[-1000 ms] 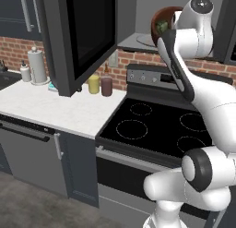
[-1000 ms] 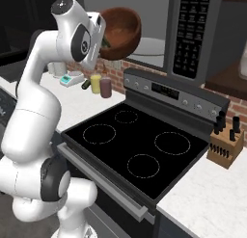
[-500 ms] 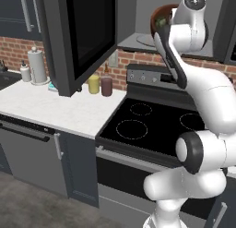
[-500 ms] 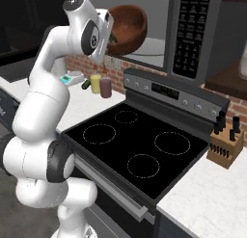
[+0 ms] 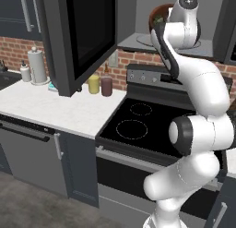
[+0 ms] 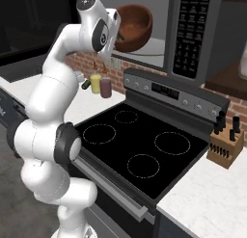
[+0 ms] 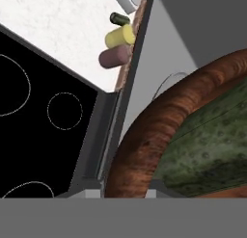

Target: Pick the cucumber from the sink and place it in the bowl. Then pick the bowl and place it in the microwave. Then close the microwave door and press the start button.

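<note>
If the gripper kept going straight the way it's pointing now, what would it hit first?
Most likely the bowl it is carrying, whose rim sits right at the jaws with the cucumber inside; beyond that, probably the microwave floor, though depth is unclear.

claw tips perhaps hidden behind bowl (image 7: pixel 159 136) rim.

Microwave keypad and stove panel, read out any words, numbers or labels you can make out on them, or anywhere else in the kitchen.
None can be read.
Dark built-in microwave's keypad: rows of pale marks, too small and blurred to read.
Grey stove control panel: a dark display and knobs, no legible characters.
Yellow jar and maroon jar on the white counter: no labels visible.
</note>
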